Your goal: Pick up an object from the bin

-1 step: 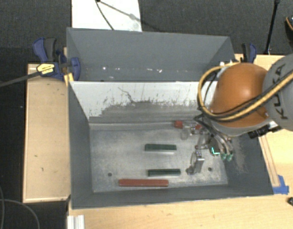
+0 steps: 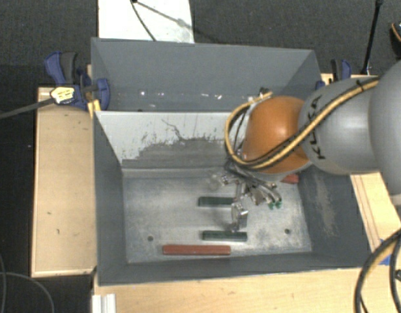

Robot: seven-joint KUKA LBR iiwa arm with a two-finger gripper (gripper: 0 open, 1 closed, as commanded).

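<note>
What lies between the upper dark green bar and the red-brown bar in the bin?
A second dark green bar lies there, flat, as the camera view shows.

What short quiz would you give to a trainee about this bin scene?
1. True or false: the reddish-brown bar lies nearer the view's lower edge than the upper dark green bar and the lower dark green bar.
2. Where in the bin is the gripper? A) by the right ends of the two dark green bars; B) at the left wall; C) over the reddish-brown bar.
3. What colour is the wrist cover?
Key: 1 true; 2 A; 3 orange.
</note>
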